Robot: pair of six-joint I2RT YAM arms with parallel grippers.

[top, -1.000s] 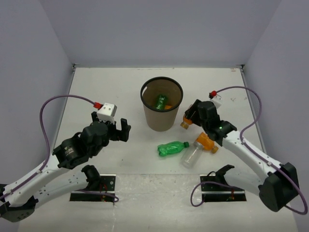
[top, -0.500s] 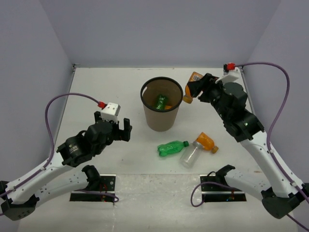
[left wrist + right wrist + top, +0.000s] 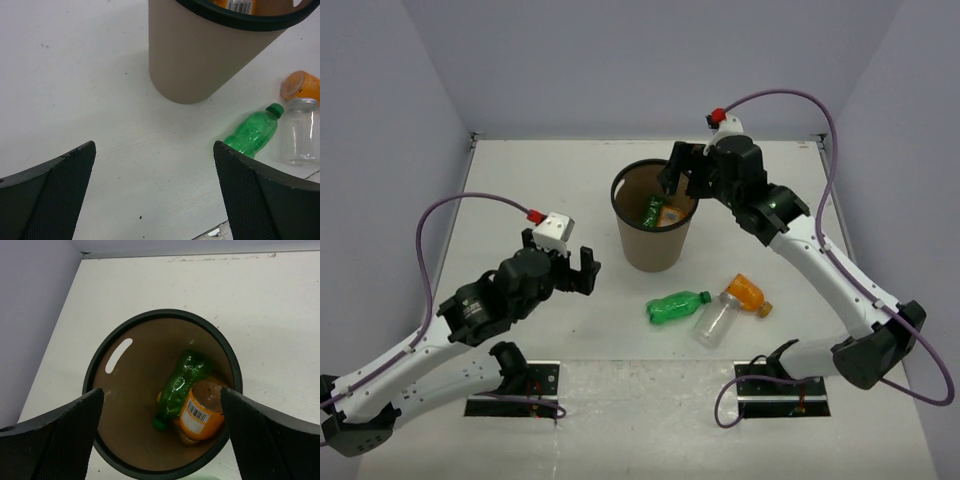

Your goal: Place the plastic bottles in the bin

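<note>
bin (image 3: pixel 650 248) holds green bottle (image 3: pixel 182 382) and orange bottle (image 3: pixel 201 410); second green (image 3: pixel 675 307), clear bottle (image 3: pixel 715 322) and second orange (image 3: pixel 745 294) lie beside it, left to do. right gripper (image 3: pixel 682 180) above bin, jaws wide and empty; left gripper (image 3: pixel 154 195) wide too.

High rear view, right wrist looking down, left wrist low, 3 share bin (image 3: pixel 648 250)

My left white-shelled, black-jointed arm (image 3: pixel 415 352) and matching right arm (image 3: pixel 828 266) each trail a looping purple cable (image 3: pixel 475 196) to a white wrist block with a red plug (image 3: pixel 552 226). Broad black fingers (image 3: pixel 55 195) show fine mesh texture.
</note>
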